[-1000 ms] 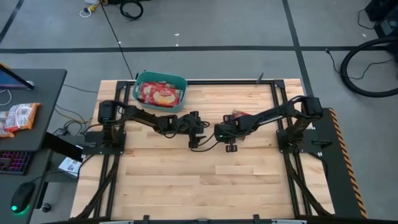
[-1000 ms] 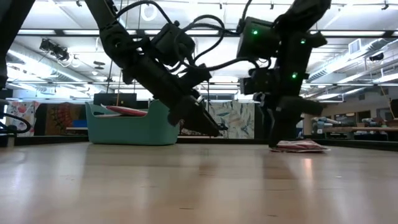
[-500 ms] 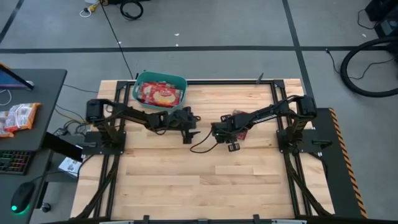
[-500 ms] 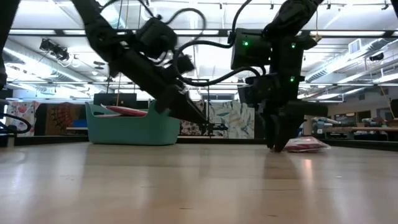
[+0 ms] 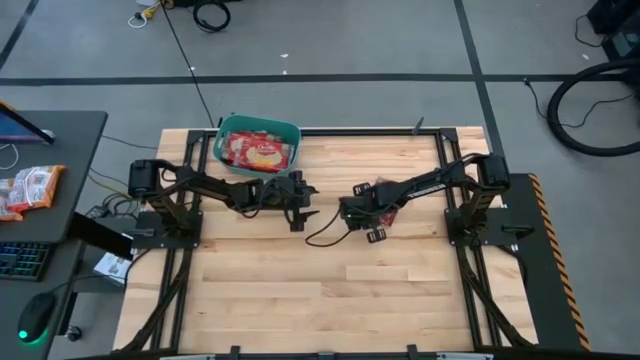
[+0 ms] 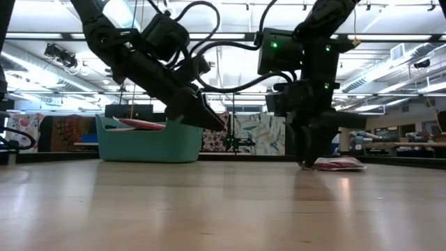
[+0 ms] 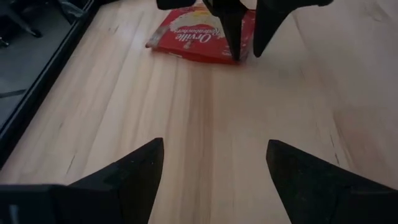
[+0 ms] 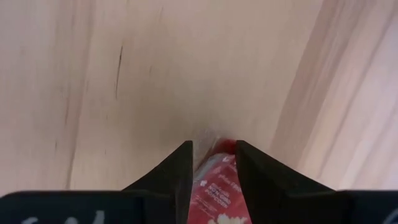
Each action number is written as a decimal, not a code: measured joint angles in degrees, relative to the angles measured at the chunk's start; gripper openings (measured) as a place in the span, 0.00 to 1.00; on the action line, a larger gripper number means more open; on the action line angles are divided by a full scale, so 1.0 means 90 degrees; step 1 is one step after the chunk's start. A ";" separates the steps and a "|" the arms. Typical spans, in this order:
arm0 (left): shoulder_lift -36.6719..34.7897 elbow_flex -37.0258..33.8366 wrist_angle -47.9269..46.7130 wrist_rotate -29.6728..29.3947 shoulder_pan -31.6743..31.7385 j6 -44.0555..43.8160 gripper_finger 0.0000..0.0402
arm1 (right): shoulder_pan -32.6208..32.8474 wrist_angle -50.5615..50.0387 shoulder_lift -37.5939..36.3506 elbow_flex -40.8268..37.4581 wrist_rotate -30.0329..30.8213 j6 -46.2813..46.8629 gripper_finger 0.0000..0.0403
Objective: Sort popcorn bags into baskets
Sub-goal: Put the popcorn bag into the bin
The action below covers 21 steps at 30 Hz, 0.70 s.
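High view, left to right: a desk (image 5: 50, 150) with a snack packet (image 5: 25, 188) and a keyboard (image 5: 20, 258) stands beside the wooden bench (image 5: 320, 290). At the bench's far left edge sits the teal basket (image 5: 232, 126), already carrying red-orange popcorn bags (image 5: 258, 152). Just in front of it, the left gripper (image 5: 300, 200) hangs above bare wood near the bench's middle, its fingers (image 7: 130, 174) spread wide and holding nothing. Close to its right, the right gripper (image 5: 352, 208) is down at the bench surface, at the near edge of a single red popcorn bag (image 5: 382, 188) that lies flat on the wood. In the right wrist view, the dark fingers (image 8: 177, 171) straddle the packet's (image 8: 214, 186) red corner with a narrow gap between them; whether they are already squeezing it cannot be told. The left wrist view shows the same packet (image 7: 193, 38) ahead across the boards, its cream label facing up, with the right gripper's fingers (image 7: 233, 31) planted on its near edge. From table height, the packet (image 6: 338, 164) rests flat beside the lowered right gripper (image 6: 306, 162), and the basket (image 6: 143, 143) stands well apart behind the left arm.
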 joint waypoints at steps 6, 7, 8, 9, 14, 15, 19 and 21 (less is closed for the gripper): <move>0.0000 0.0000 0.0021 -0.0002 -0.0072 -0.0024 0.71 | 0.0101 -0.0101 -0.0003 0.0322 -0.0036 -0.0164 0.31; -0.0001 0.0000 0.0012 -0.0008 -0.0073 -0.0013 0.71 | 0.0100 -0.0066 -0.0011 0.0336 -0.0083 -0.0212 0.31; 0.0000 0.0000 -0.0003 -0.0033 -0.0075 -0.0009 0.71 | 0.0099 -0.0054 -0.0012 0.0339 -0.0135 -0.0248 0.31; -0.0003 0.0000 -0.0033 -0.0065 -0.0074 -0.0009 0.71 | 0.0081 -0.0069 -0.0012 0.0335 -0.0214 -0.0270 0.31; -0.0360 0.0002 -0.0612 -0.0150 -0.0070 -0.0084 0.71 | -0.0058 0.0103 -0.0010 0.0113 -0.0407 -0.0299 0.31; -0.0418 0.0002 -0.0669 -0.0148 -0.0070 -0.0151 0.71 | -0.0071 0.0139 -0.0010 0.0060 -0.0407 -0.0331 0.31; -0.0531 0.0002 -0.0788 -0.0148 -0.0108 -0.0169 0.71 | -0.0101 0.0244 -0.0010 -0.0066 -0.0412 -0.0439 0.31; -0.0532 0.0002 -0.0841 -0.0146 -0.0128 -0.0169 0.71 | -0.0127 0.0286 -0.0010 -0.0105 -0.0414 -0.0460 0.30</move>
